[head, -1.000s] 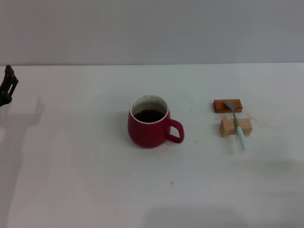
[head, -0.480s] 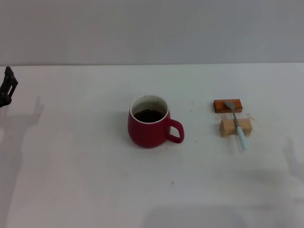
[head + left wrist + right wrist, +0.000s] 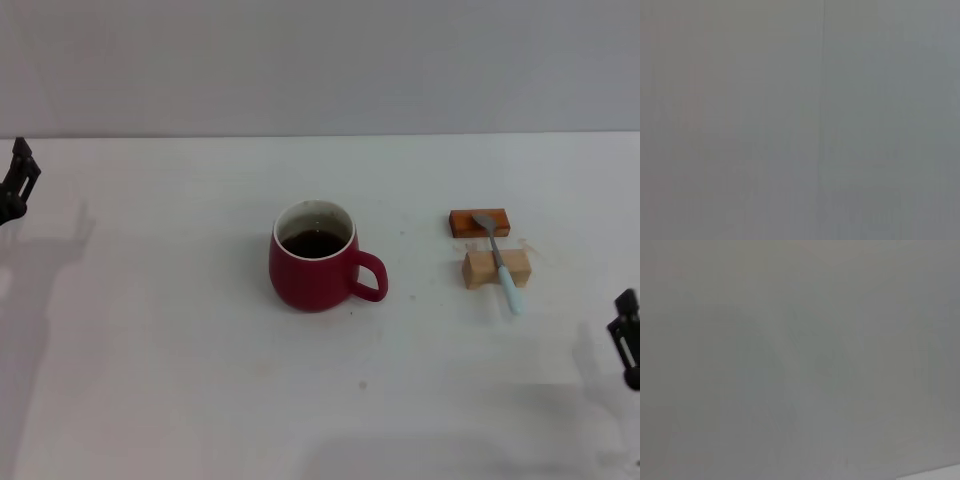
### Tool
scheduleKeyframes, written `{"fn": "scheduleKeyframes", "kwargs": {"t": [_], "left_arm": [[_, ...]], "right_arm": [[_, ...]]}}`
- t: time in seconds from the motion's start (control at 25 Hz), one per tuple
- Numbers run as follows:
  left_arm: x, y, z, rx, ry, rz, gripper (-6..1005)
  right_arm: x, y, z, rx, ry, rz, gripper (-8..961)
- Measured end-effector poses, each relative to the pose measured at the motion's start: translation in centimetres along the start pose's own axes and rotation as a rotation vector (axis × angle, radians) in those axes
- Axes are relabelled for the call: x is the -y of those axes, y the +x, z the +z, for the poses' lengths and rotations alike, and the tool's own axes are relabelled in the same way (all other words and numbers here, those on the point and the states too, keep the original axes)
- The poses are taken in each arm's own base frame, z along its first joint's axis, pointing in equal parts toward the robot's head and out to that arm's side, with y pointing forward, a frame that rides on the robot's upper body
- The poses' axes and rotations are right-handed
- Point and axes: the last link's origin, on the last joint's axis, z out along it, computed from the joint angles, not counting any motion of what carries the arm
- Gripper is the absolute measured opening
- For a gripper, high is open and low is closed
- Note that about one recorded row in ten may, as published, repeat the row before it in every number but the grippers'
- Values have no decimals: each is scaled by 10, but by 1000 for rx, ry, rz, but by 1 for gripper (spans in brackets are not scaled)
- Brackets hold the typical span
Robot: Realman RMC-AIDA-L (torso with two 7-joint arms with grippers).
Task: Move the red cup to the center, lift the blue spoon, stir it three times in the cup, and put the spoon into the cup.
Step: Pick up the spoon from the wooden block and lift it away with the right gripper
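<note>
The red cup (image 3: 317,258) stands upright near the middle of the white table, its handle toward the right, with dark liquid inside. To its right the blue spoon (image 3: 503,265) rests across two small blocks, silver bowl on the far one, pale-blue handle pointing toward the front. My left gripper (image 3: 16,182) shows at the far left edge, well away from the cup. My right gripper (image 3: 626,335) pokes in at the right edge, in front of and to the right of the spoon. Neither holds anything I can see. Both wrist views show only plain grey surface.
An orange-brown block (image 3: 479,222) and a pale wooden block (image 3: 495,268) carry the spoon. The white table (image 3: 180,380) meets a grey wall behind.
My right gripper has come into view at the right edge, where only its shadow showed before. The left gripper has opened slightly wider at the left edge. Cup and spoon have not moved.
</note>
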Motion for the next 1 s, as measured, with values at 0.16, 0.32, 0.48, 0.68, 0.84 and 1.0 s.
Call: {"fn": "scheduleKeyframes", "kwargs": {"t": [0.16, 0.32, 0.48, 0.68, 0.84, 1.0], "left_arm": [[-1, 1, 2, -3, -4, 17, 827], [-3, 1, 2, -4, -8, 25, 826], [-3, 1, 2, -3, -9, 25, 827], [-2, 0, 0, 0, -6, 26, 827], [-1, -1, -1, 2, -6, 28, 826], [0, -1, -2, 3, -2, 28, 827]], "right_arm": [[-12, 4, -7, -28, -23, -57, 793], [-20, 8, -13, -50, -64, -70, 793], [-26, 11, -19, -71, -99, -87, 793], [-26, 18, -26, -118, -99, -116, 792], [-26, 24, -28, -156, -94, -124, 792], [-27, 29, -24, -192, -104, -129, 792]]}}
